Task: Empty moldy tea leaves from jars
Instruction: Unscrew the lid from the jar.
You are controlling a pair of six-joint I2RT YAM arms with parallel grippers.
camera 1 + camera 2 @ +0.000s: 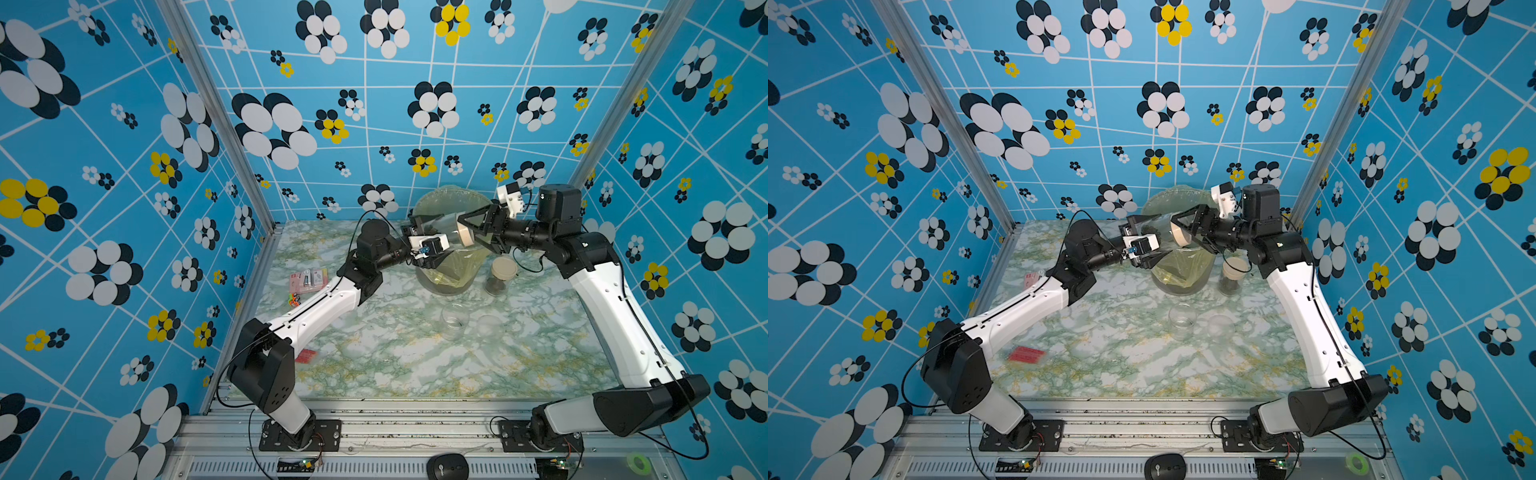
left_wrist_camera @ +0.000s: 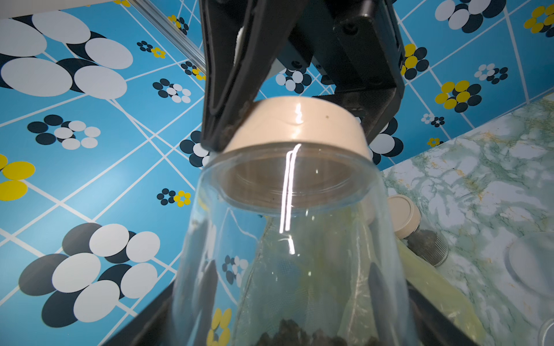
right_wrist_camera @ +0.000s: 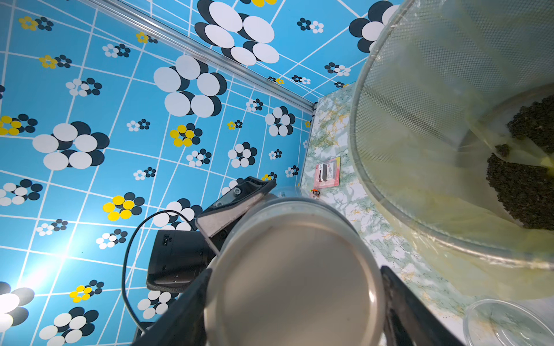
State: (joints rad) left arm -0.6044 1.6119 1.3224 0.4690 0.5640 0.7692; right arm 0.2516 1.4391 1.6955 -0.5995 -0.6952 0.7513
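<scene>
1. The moldy tea leaves (image 2: 299,337) in the held jar are dark grey-brown dry crumbs, bunched at its closed end. A much larger heap of the same crumbs (image 3: 524,191) lies inside the bin.
2. The small clear cylindrical jar (image 1: 442,232) lies on its side in the air by the bin's rim. Its wall is glossy and carries a bright streak of light.
3. Its flat round beige lid (image 2: 296,125) looks smooth and sits on the jar's mouth.
4. My left pincer (image 2: 290,293) holds the jar's body, with a black finger on either side.
5. My right pincer (image 3: 295,287) is clamped on the lid, with fingers against opposite sides of its rim.
6. The round wire-mesh bin (image 3: 419,90), lined with a thin yellow plastic bag, stands at the back of the green-veined marble-look worktop (image 1: 395,365).
7. Just beside it, a second clear jar with a beige lid (image 1: 500,272) stands upright with dark leaves in its lower part.
8. Nearer me stand an open clear jar (image 1: 454,322) and, close by, a translucent round lid (image 1: 490,326).
</scene>
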